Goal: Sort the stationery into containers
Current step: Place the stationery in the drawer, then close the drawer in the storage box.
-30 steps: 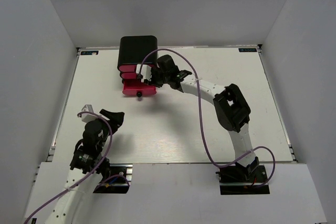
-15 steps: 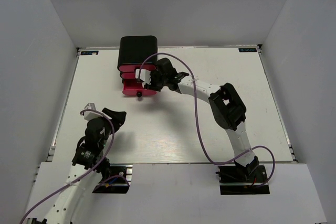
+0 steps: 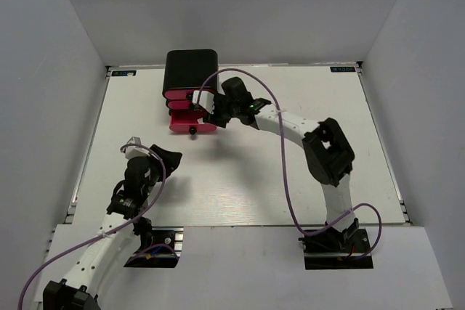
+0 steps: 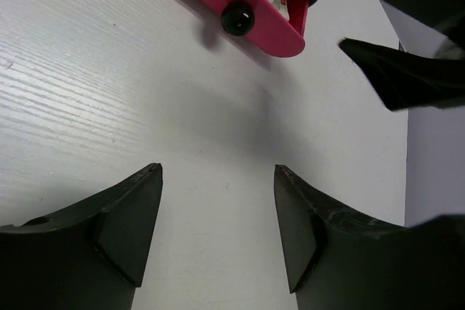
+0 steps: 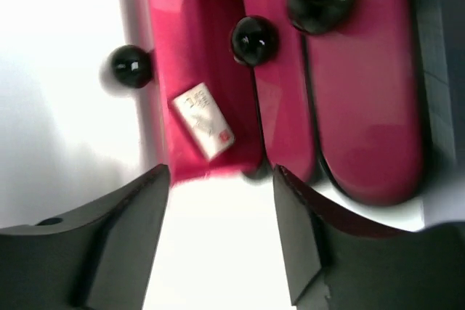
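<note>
One drawer stands open, and nothing else of the job is lying about. Across the plain white table, the black rounded box sits toward the far edge, left of centre. The right gripper hovers just in front of and above the lowest pink-red drawer, which is pulled out. Its fingers are spread wide with nothing between them. The left gripper hangs low over the table, well short of the box, equally wide and empty.

The two upper pink-red drawers look pushed in. On the floor of the open drawer, toward one end, lies the small white rectangular block, behind the wall that carries the round black knob.

No capsule pens show anywhere on the table. I judge they are inside the drawers, though I can't see into the shut ones. By my reckoning the sorting is nearly finished, with only that lowest drawer to push home.
</note>
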`<state>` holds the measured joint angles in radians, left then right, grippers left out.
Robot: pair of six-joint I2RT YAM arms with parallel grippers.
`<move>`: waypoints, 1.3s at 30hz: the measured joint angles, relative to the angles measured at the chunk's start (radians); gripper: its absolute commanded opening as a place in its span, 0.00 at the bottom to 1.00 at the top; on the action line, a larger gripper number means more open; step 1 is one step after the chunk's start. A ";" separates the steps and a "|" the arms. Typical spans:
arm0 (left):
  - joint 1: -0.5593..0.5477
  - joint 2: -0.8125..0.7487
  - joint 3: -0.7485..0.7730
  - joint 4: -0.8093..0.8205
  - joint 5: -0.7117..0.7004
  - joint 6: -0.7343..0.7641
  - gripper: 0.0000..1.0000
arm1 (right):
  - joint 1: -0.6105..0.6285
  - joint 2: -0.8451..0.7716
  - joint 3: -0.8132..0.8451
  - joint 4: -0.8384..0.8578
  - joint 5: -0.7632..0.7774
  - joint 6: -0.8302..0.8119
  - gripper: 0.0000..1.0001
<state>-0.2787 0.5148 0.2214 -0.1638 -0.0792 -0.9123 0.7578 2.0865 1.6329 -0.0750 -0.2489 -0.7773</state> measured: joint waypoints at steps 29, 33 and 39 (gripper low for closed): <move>0.005 0.777 0.005 0.619 0.143 -0.086 0.15 | -0.229 -0.823 -0.794 0.006 -0.026 0.312 0.21; 0.005 0.883 0.056 0.664 0.142 -0.131 0.12 | -0.253 -0.842 -0.828 0.021 -0.026 0.327 0.22; 0.005 1.033 0.172 0.655 0.117 -0.188 0.11 | -0.290 -0.882 -0.880 0.036 -0.026 0.342 0.22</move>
<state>-0.2737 1.5475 0.3939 0.4911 0.0383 -1.1004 0.4679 1.2045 0.7532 -0.0391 -0.2752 -0.4355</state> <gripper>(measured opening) 0.108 0.220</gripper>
